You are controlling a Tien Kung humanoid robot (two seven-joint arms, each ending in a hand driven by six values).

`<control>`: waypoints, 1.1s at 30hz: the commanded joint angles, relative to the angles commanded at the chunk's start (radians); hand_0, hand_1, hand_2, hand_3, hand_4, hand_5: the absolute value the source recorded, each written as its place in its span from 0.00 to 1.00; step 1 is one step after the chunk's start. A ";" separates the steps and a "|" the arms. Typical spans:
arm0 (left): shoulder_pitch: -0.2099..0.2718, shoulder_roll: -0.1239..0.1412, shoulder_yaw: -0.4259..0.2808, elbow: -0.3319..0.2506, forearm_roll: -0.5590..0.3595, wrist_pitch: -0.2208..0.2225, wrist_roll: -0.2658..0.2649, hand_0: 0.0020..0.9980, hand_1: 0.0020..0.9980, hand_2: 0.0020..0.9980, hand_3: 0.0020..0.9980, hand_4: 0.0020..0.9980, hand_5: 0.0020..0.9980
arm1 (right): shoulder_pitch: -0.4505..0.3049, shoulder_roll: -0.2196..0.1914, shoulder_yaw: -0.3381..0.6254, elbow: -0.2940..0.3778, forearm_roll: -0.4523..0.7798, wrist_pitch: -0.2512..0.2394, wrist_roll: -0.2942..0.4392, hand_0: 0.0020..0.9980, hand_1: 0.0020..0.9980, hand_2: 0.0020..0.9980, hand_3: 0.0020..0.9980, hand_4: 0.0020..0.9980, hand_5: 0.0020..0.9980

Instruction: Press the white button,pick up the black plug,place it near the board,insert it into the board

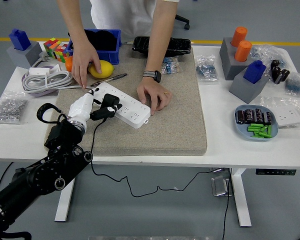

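Note:
A white power strip, the board, lies slanted on the beige mat. My left hand has black fingers curled on the black plug, which sits on the strip's left part. The plug's black cord hangs down over the table's front edge. A person at the far side presses one hand on the strip's right end. The person's other hand reaches down to the strip's left end beside a lemon.
A blue bin, colour cubes and a coiled white cable stand at back left. A black pen lies by the lemon. At right are grey blocks with orange cylinders and a blue plate.

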 joint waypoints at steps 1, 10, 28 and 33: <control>0.001 0.000 -0.003 -0.001 0.002 -0.001 0.000 0.91 0.95 0.94 0.97 1.00 0.70 | 0.000 0.000 -0.001 0.000 0.000 0.000 0.000 0.82 0.70 0.70 0.65 0.78 0.41; 0.005 0.005 -0.014 -0.012 0.014 -0.006 0.003 0.92 0.95 0.94 0.95 1.00 0.66 | 0.002 0.002 0.002 0.001 0.000 0.000 0.000 0.82 0.70 0.69 0.65 0.78 0.41; 0.080 0.184 -0.024 -0.292 -0.031 -0.021 -0.034 0.63 0.58 0.59 0.79 0.77 0.00 | -0.001 0.000 0.016 0.001 -0.006 -0.001 0.001 0.82 0.70 0.70 0.65 0.78 0.41; 0.077 0.253 0.020 -0.370 -0.084 -0.043 -0.088 0.49 0.47 0.48 0.66 0.50 0.00 | 0.001 0.001 0.020 0.002 -0.006 -0.001 0.001 0.82 0.70 0.70 0.65 0.78 0.41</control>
